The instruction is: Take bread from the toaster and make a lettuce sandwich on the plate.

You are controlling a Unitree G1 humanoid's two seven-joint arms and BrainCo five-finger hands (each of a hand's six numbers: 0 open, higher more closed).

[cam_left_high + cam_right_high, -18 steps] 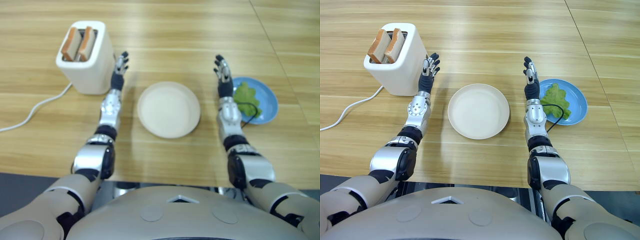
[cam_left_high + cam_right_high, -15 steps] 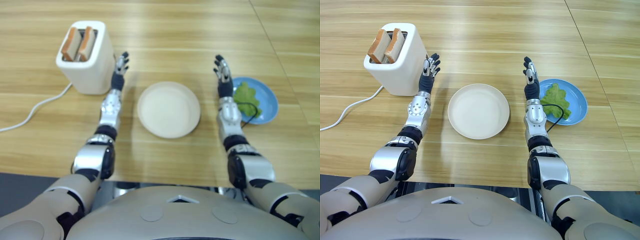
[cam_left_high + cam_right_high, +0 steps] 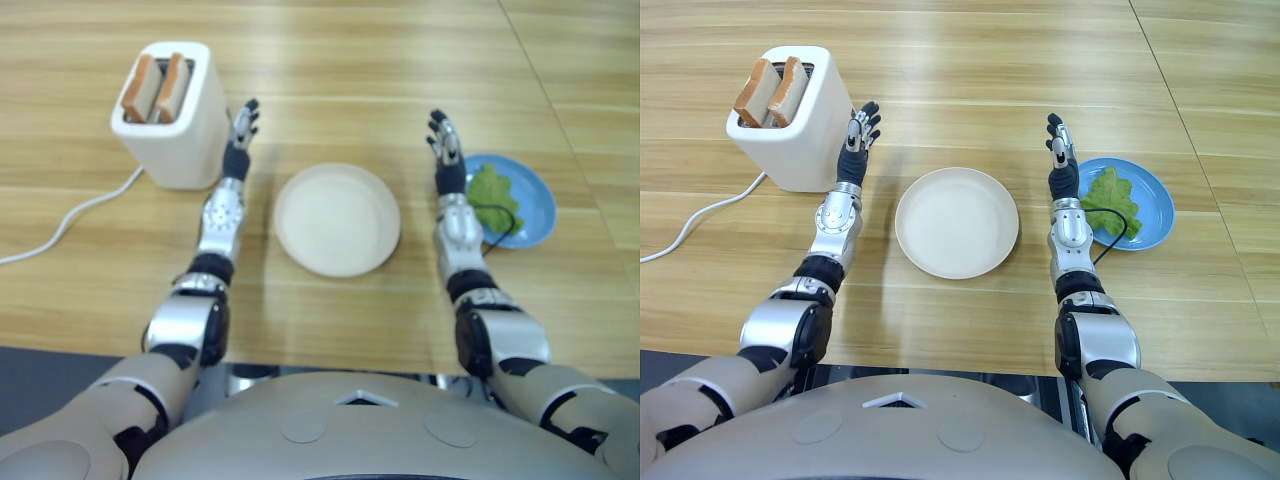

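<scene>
A white toaster (image 3: 790,125) stands at the far left of the wooden desk (image 3: 990,60), with two slices of bread (image 3: 760,88) upright in its slots, tops poking out side by side. A white power cord (image 3: 695,222) trails from the toaster's near side off toward the left edge of the desk.

The left hand (image 3: 856,140) lies stretched forward just beside the toaster's right wall, fingers straight and spread, holding nothing. I cannot tell whether it touches the toaster.

An empty cream plate (image 3: 957,222) sits in the middle, between the two forearms and apart from both.

The right hand (image 3: 1060,160) is extended forward to the right of that plate, fingers straight and spread, also holding nothing. Just to its right is a blue plate (image 3: 1155,215) carrying a green lettuce leaf (image 3: 1108,203). A thin black cable (image 3: 1124,228) loops from the right wrist over the near part of the blue plate.
</scene>
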